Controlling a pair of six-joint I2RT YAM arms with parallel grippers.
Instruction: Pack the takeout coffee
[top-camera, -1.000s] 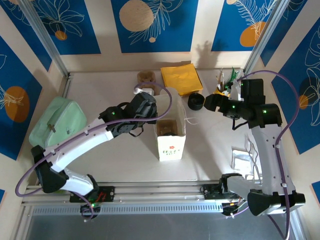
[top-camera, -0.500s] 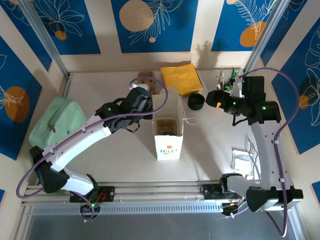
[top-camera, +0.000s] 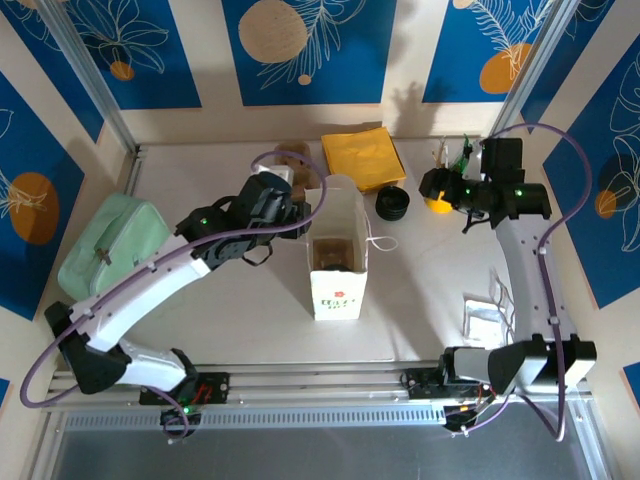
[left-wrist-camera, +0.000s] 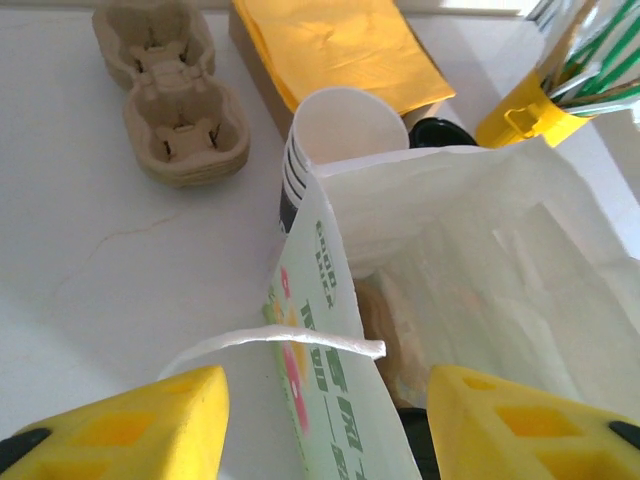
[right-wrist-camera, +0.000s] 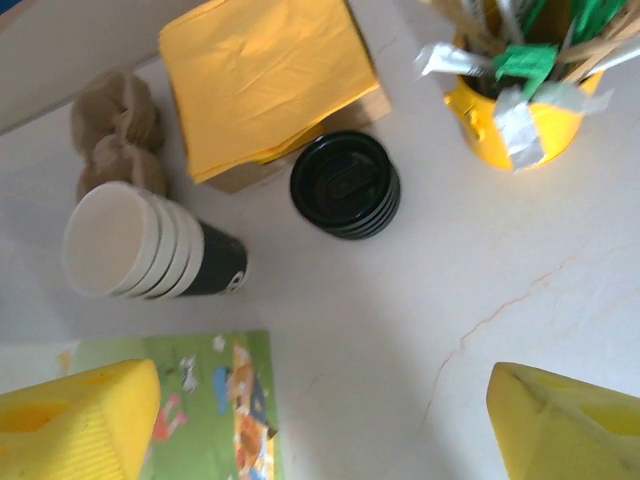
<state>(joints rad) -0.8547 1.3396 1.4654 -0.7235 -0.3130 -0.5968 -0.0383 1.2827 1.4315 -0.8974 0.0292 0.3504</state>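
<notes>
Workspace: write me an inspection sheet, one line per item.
Surface: white table, hairline marks.
Job's things: paper bag upright, mouth open; contents too unclear to name.
Clutter: cup stack, black lids, yellow napkins, cup carriers, yellow stirrer holder, mint pouch, clear sachets.
Claws: left claw open, astride the bag's wall and string handle; right claw open, empty, above the table.
Cables: purple cables loop off both arms; no snag seen.
Surroundings: blue-and-cream patterned panels, aluminium frame.
</notes>
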